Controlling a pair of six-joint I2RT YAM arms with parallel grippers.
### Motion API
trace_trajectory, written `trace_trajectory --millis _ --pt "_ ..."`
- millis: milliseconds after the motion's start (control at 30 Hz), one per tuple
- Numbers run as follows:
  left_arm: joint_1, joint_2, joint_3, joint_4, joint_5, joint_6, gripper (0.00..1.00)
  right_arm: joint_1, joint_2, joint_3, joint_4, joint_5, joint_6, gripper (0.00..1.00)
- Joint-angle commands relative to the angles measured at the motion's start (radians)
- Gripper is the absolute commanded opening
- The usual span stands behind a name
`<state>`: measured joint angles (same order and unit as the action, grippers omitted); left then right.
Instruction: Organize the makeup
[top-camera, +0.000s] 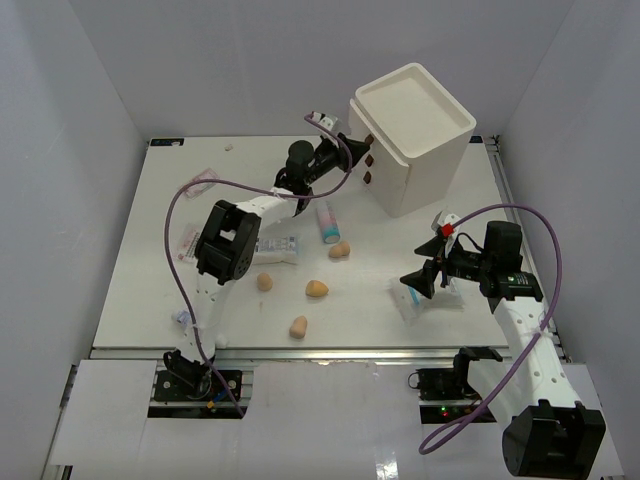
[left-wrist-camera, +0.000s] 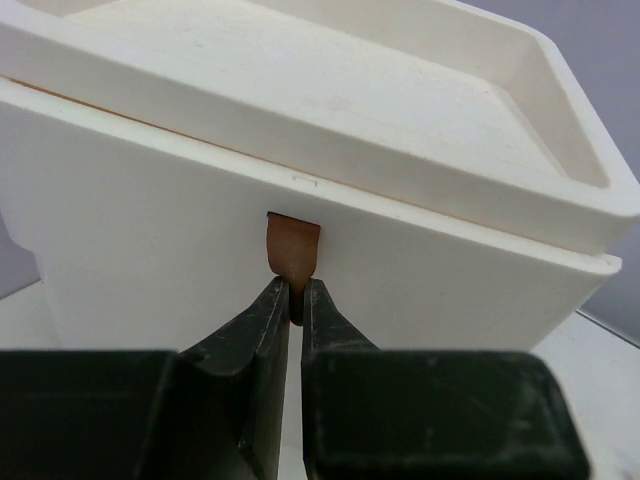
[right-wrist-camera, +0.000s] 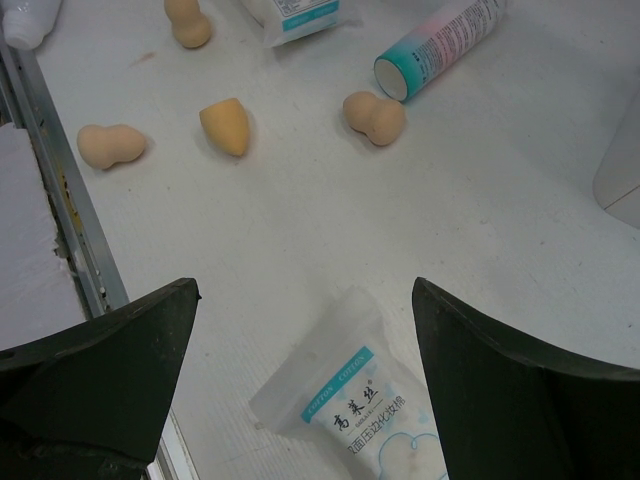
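Observation:
My left gripper (left-wrist-camera: 297, 297) is shut on a brown knob (left-wrist-camera: 293, 248) on the front of the white drawer box (left-wrist-camera: 180, 250), just under its top tray. From above, that gripper (top-camera: 355, 152) meets the box (top-camera: 412, 135) at its left face. My right gripper (right-wrist-camera: 305, 287) hangs open over a white packet with teal print (right-wrist-camera: 360, 410), touching nothing. Seen from above, the right gripper (top-camera: 422, 265) is near the packet (top-camera: 427, 298). Several tan sponges (top-camera: 317, 289) lie mid-table, with a pink and teal bottle (top-camera: 326, 222) and another packet (top-camera: 278, 247).
Pinkish sachets (top-camera: 205, 178) (top-camera: 188, 243) lie at the left. A small tube (top-camera: 182, 317) rests by the near left edge. The metal front rail (right-wrist-camera: 70, 230) runs close to my right gripper's left finger. White walls enclose the table.

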<state>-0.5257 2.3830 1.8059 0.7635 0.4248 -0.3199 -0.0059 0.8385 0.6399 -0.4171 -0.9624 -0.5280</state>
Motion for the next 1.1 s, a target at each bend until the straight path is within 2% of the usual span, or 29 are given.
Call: trace_trajectory --millis 0,400,633,1067 --pt "-0.008 -0.189 -0.167 0.064 0.042 0.032 0.0 0.004 -0.017 0.022 0.025 0.001 0.009 0.93" --pt "-0.008 -0.476 -0.566 0.14 0.034 0.076 0.0 0.004 -0.041 0.004 0.038 0.017 0.01 0.93" --pt "-0.005 -0.589 -0.667 0.125 0.03 0.092 0.0 0.004 -0.038 0.0 0.038 0.021 0.006 0.93" --pt "0.017 -0.677 -0.729 0.093 0.045 0.059 0.0 0.004 -0.026 -0.01 0.04 0.029 -0.012 0.92"
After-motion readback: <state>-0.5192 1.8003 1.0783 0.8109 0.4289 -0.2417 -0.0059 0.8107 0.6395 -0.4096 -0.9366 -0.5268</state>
